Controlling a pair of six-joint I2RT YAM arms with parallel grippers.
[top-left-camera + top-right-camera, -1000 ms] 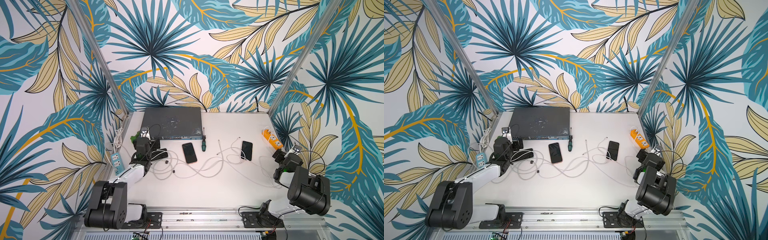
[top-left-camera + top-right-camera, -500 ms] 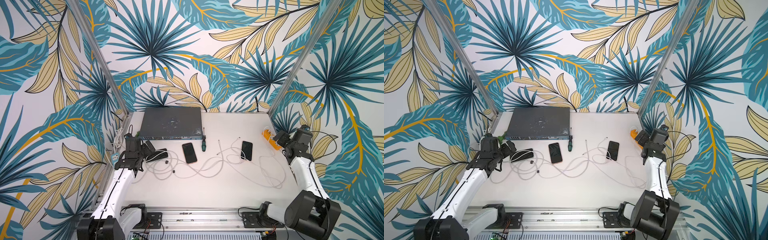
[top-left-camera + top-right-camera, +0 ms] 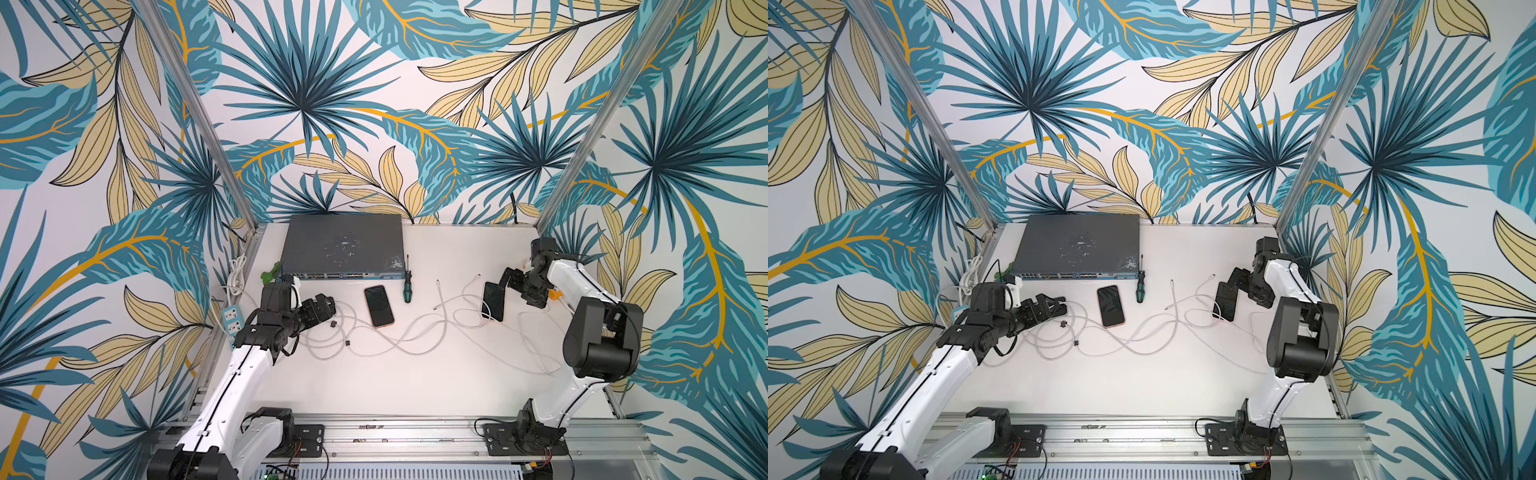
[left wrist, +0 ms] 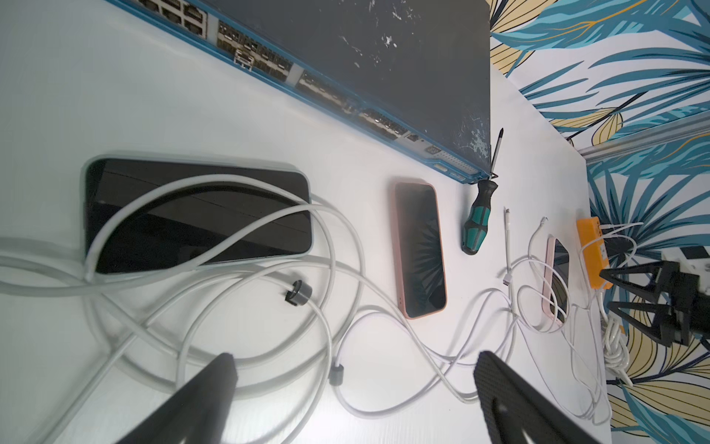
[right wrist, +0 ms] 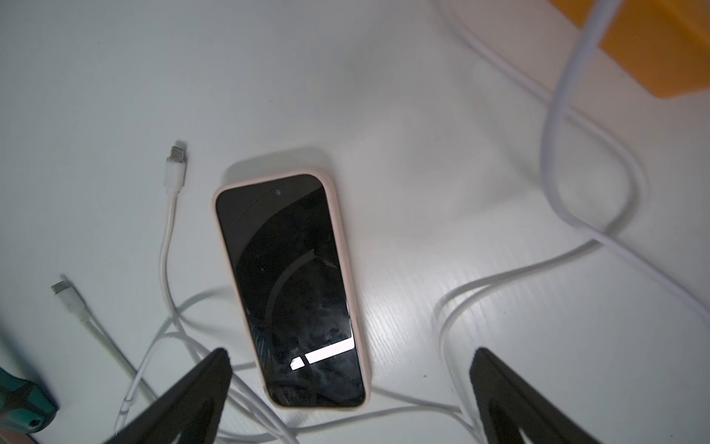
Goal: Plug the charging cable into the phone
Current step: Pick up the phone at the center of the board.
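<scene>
Three phones lie face up on the white table. A dark one (image 4: 196,215) at the left lies under cable loops, an orange-cased one (image 3: 378,306) in the middle, a pale pink-cased one (image 5: 292,288) at the right. White charging cables (image 3: 386,336) tangle between them, and two loose plugs (image 5: 175,165) lie beside the pink phone. My left gripper (image 3: 326,307) hovers open over the cable loops by the dark phone. My right gripper (image 3: 509,280) is open above the pink phone's near end, with nothing between its fingers (image 5: 215,369).
A grey network switch (image 3: 343,245) sits at the back, with a green-handled screwdriver (image 3: 407,286) by its right corner. An orange power strip (image 4: 593,250) lies at the right wall, a blue one (image 3: 232,320) at the left edge.
Both arms have shifted over the table, the left toward the dark phone, the right over the pink phone. Both grippers stayed open.
</scene>
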